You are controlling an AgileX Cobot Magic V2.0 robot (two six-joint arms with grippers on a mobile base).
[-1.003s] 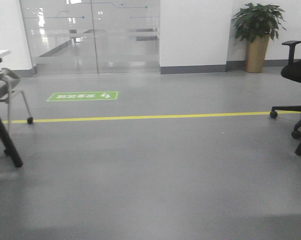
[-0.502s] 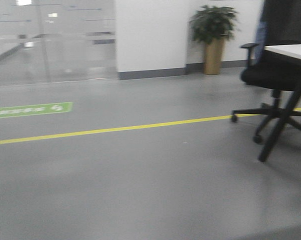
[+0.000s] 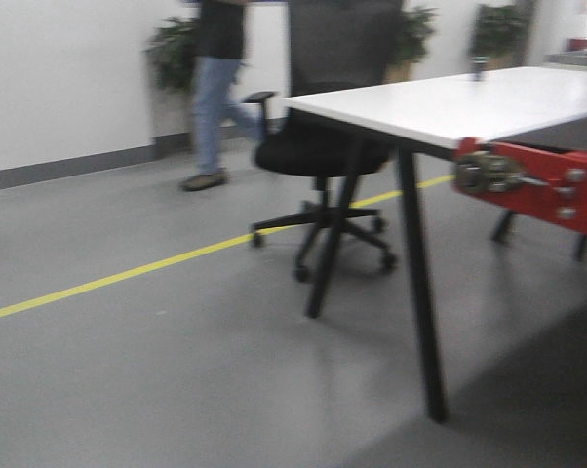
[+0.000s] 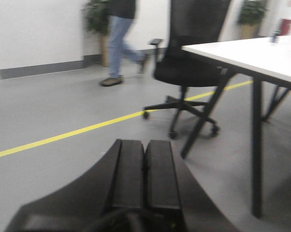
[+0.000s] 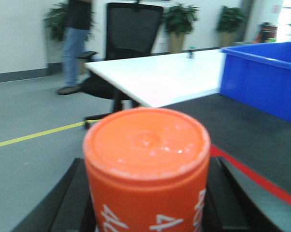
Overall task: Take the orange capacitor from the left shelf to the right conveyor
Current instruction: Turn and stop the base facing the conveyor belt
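Orange capacitor (image 5: 146, 164) stands upright between the black fingers (image 5: 73, 198) of the right gripper (image 5: 146, 208). The jaws are clamped on its sides and hold it in the air, over grey floor and near the corner of the right conveyor (image 5: 247, 140). That gripper reaches forward roughly level. The left gripper (image 4: 145, 174) also points forward over the floor, its two pads pressed together with nothing between them.

The capacitor's top is flat and glossy with a pale, scuffed rim. White numerals run round its side, cut off by the bottom edge, and only a "4" is readable.

Only the right wrist view shows the capacitor; it also shows the conveyor's dark belt with a red strip along its edge, and a blue bin (image 5: 264, 79) on the belt's far part. The front view shows the conveyor's red frame end (image 3: 557, 190) with silver bolts, just beside the white table (image 3: 450, 102). All three views show that table, a black office chair (image 3: 323, 146), a blurred person (image 3: 215, 88) by the wall and a yellow floor line (image 3: 128, 273).
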